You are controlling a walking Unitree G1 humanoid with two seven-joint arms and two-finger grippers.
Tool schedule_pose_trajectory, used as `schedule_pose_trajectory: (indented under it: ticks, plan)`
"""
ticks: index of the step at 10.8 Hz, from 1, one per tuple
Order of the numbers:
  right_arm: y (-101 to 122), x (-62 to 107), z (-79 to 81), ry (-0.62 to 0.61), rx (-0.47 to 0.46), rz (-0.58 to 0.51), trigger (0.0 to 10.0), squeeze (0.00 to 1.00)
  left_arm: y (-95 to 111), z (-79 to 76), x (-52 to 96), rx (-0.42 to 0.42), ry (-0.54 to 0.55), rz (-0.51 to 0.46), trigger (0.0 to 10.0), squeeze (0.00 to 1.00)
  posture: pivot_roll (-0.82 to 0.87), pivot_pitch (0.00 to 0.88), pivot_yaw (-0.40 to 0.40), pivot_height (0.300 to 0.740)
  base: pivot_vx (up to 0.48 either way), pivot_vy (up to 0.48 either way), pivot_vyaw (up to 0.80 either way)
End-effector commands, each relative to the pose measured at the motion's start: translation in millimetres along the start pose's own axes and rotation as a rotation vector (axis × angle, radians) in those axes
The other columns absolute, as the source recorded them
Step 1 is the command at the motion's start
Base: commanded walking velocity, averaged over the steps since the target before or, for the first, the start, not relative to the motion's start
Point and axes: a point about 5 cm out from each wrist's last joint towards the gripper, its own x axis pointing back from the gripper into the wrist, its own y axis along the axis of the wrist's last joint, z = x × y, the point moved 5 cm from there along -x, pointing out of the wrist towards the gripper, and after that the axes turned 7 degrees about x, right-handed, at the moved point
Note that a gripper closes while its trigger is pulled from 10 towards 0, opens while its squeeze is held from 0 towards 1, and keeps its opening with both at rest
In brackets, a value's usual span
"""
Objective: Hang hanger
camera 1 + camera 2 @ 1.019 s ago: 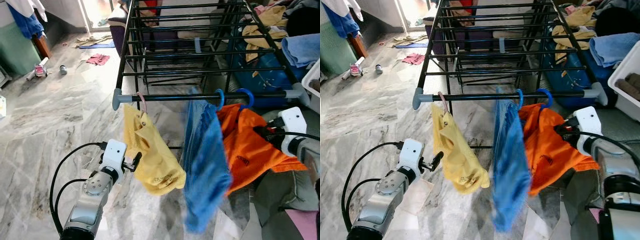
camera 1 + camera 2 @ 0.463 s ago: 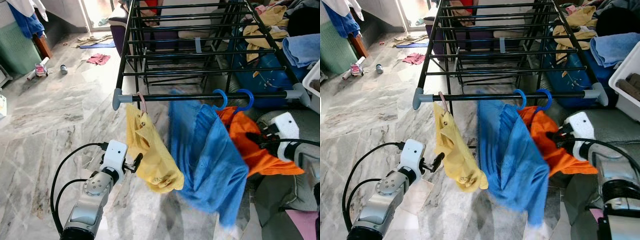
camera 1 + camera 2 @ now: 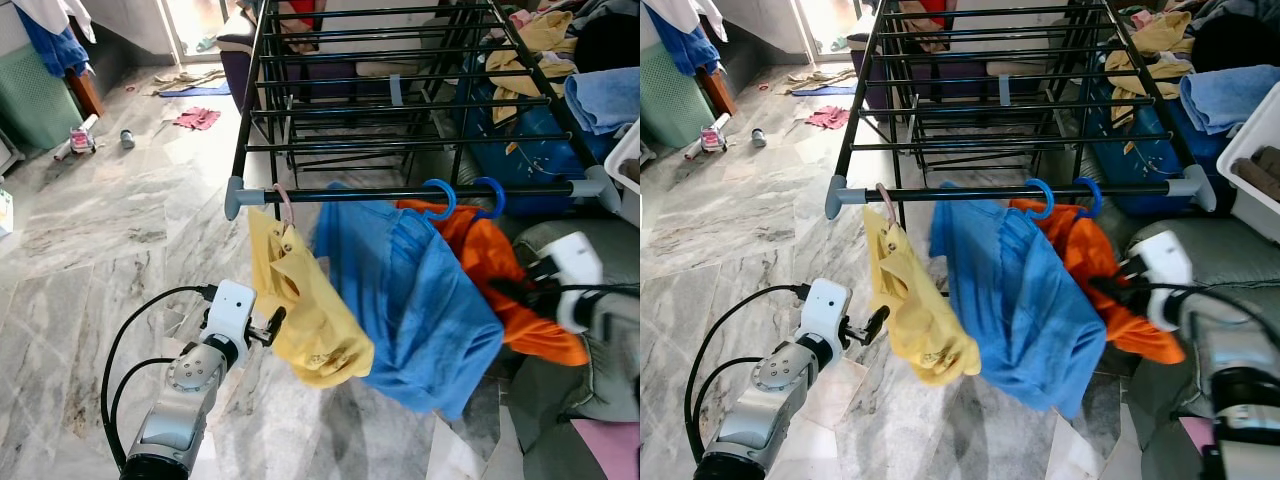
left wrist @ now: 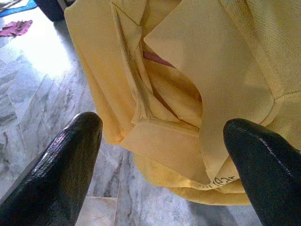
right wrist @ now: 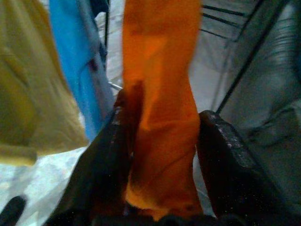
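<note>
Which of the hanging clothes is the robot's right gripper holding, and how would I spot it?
Find the black drying rack and its front rail, where three garments hang. The one at the robot's right end, on a blue hanger, is the orange shirt; the right gripper pinches it. Its neighbours are the blue shirt and yellow shirt.
</note>
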Motion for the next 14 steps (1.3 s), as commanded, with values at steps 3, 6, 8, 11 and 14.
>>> schedule_pose_trajectory:
  ticks: [3,6,8,11,14]
  plan:
    - [19,-2.8,-7.6,-0.016,0.028,-0.03,10.0,0.22,-2,0.4,-0.6,-0.009,-0.007,0.018,10.0,0.0,-0.06,0.068,0.048,0.74,0.0,0.0,0.0]
    - [28,-5.9,-8.4,0.013,0.069,-0.018,10.0,1.0,-2,1.2,0.1,-0.006,0.003,0.015,10.0,0.0,-0.05,0.068,0.036,0.74,0.0,0.0,0.0]
    - [24,-8.5,-4.9,0.026,0.063,-0.002,10.0,0.58,-3,1.2,0.1,-0.007,0.003,0.016,10.0,0.0,-0.05,0.068,0.036,0.74,0.0,0.0,0.0]
    - [16,-12.8,0.3,0.037,0.029,0.015,0.0,0.0,-3,0.6,0.6,-0.012,-0.004,0.019,10.0,0.0,-0.05,0.073,0.039,0.74,0.0,0.0,0.0]
    - [29,-14.3,-2.1,0.035,-0.039,-0.05,0.0,0.0,-3,0.2,1.0,-0.008,-0.002,0.02,10.0,0.0,-0.04,0.073,0.035,0.74,0.0,0.0,0.0]
